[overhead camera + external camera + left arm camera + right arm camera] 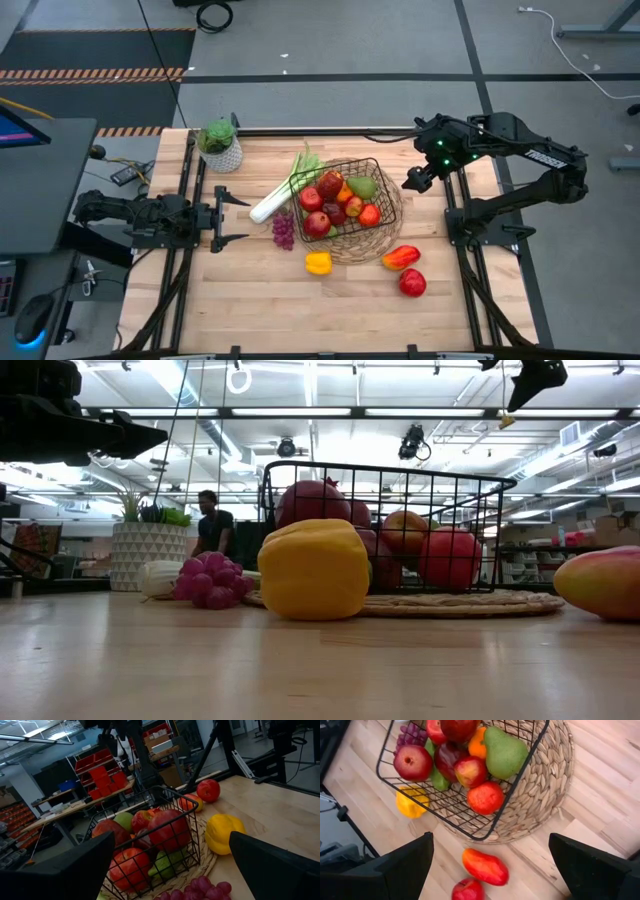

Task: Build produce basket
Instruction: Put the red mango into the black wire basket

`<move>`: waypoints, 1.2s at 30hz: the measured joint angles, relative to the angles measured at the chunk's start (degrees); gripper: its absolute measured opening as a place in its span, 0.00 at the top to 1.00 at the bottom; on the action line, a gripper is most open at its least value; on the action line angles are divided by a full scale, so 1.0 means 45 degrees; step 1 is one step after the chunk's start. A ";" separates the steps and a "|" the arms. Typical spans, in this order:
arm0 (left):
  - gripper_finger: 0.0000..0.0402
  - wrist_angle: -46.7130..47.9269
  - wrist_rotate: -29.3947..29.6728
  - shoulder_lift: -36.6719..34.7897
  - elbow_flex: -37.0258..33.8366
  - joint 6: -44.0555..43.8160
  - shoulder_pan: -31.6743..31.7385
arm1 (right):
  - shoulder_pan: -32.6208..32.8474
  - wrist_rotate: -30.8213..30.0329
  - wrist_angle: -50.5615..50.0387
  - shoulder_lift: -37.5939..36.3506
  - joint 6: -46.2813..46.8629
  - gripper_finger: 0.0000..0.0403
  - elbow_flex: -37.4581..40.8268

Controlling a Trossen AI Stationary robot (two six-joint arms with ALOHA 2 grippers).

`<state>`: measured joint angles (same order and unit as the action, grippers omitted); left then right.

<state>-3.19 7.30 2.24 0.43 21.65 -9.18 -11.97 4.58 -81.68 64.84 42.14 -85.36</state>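
The dark wire basket (352, 166) stands on its round wicker base (392, 228) at mid-table, holding red apples (413, 762), a green pear (505, 751) and an orange (478, 747). Beside it on the wood lie a leek (272, 203), purple grapes (284, 230), a yellow pepper (318, 263), a mango and a red apple (412, 283). My left gripper (236, 219) waits open and level at the table's left edge, pointing at the basket. My right gripper (414, 181) hovers open, high above the table, just right of the basket, tipped down.
A leafy plant in a white pot (221, 148) stands at the far left corner. Bare wood lies along the near edge (300, 320) and to the left of the grapes. In the low view a person (212, 525) shows in the room behind the table.
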 joint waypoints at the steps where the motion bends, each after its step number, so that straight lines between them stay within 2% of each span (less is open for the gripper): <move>1: 0.00 0.0001 0.0002 0.0000 0.0000 0.0000 0.0001 | 0.0062 -0.0032 -0.0085 0.0000 -0.0026 0.01 0.0000; 4: 0.00 0.0002 -0.0002 0.0000 0.0000 0.0000 -0.0002 | 0.0343 -0.0135 -0.0149 -0.0029 -0.0028 0.01 0.0272; 12: 0.00 0.0002 0.0002 0.0000 0.0000 -0.0001 0.0001 | 0.0886 0.0107 -0.0145 -0.0172 0.0766 0.01 0.2280; 23: 0.00 0.0002 0.0002 0.0000 0.0000 0.0000 -0.0002 | 0.1593 0.1289 -0.0049 -0.1534 0.4905 0.01 0.4923; 27: 0.00 -0.0002 0.0002 0.0000 -0.0001 -0.0001 0.0002 | 0.3047 0.1642 0.1531 -0.1361 0.5162 0.01 0.5635; 36: 0.00 0.0002 0.0002 0.0000 0.0000 0.0000 -0.0003 | 0.6262 0.1145 0.3980 -0.0355 0.5380 0.01 0.7189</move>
<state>-3.18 7.31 2.24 0.43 21.65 -9.19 16.21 9.73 -63.77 63.24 66.35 -53.01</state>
